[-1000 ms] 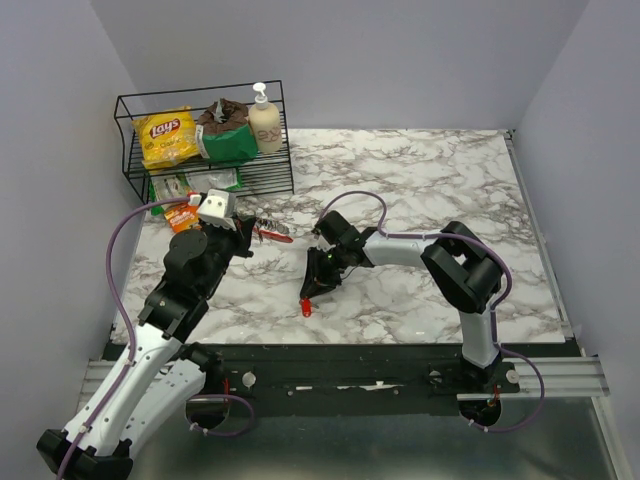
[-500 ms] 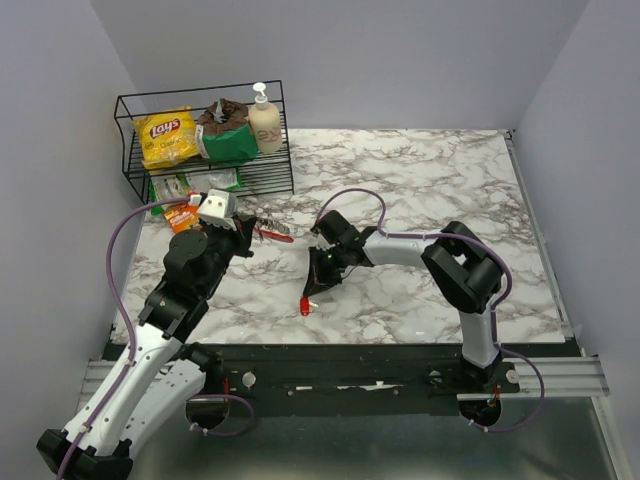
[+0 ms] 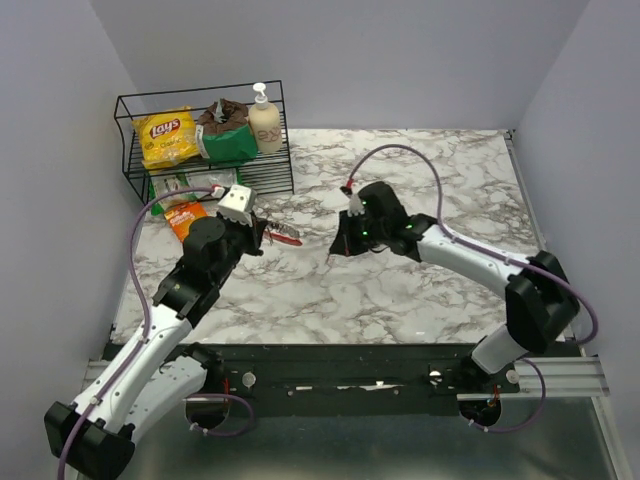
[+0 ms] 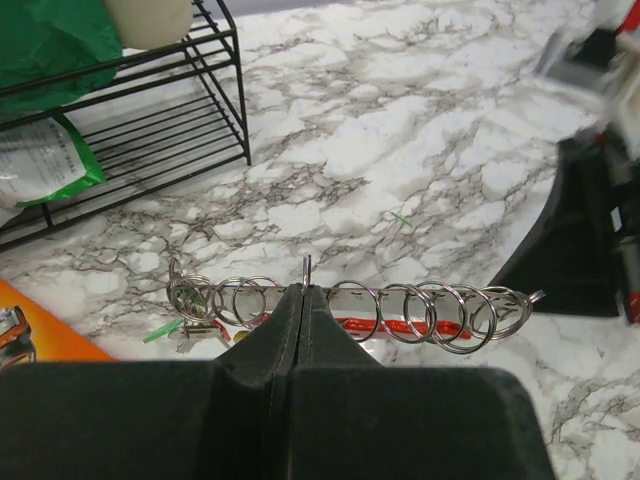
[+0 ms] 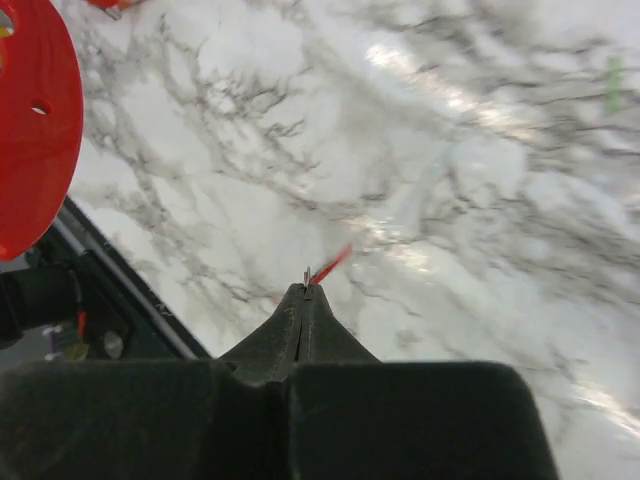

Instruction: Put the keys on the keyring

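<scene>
Marble table: left gripper is clamping the keyring, jaws shut; right gripper is pinching, apparently, a red key. Next, threading it onto a ring needs fine alignment.

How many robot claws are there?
2. The left claw is by the black rack, shut on the keyring. The right claw is over the middle of the marble table, shut on a red key. None seem hidden.
</scene>
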Robot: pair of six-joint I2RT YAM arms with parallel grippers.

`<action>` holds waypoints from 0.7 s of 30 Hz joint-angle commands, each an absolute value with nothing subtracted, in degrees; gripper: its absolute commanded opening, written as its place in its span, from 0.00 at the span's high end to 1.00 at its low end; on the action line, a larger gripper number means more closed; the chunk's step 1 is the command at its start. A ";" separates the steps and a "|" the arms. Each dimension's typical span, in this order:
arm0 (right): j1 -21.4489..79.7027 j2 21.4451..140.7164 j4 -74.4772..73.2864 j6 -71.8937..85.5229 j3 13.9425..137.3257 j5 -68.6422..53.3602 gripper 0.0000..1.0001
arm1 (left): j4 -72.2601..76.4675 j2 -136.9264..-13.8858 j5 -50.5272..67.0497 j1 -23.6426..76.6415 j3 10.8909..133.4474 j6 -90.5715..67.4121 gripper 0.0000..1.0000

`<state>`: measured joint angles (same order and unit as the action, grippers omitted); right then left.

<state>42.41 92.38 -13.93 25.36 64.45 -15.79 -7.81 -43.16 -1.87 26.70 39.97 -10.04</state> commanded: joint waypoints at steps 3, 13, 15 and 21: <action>32.53 79.74 -12.66 13.46 55.21 -15.29 0.99 | -5.10 -47.01 4.12 31.63 42.28 -1.77 1.00; 30.15 67.24 -11.43 2.64 52.48 -20.29 0.99 | -0.36 -46.85 20.74 41.92 36.74 5.36 1.00; 30.15 65.66 -10.55 0.53 51.68 -23.97 0.99 | 1.58 -46.41 22.49 42.54 35.60 5.54 1.00; 30.15 63.98 -3.52 -1.67 48.52 -35.75 0.99 | 2.72 -47.98 25.22 44.12 35.42 6.94 1.00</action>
<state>29.93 64.82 -8.71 2.26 50.37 -25.47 -1.98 -47.70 20.53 43.33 34.85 4.91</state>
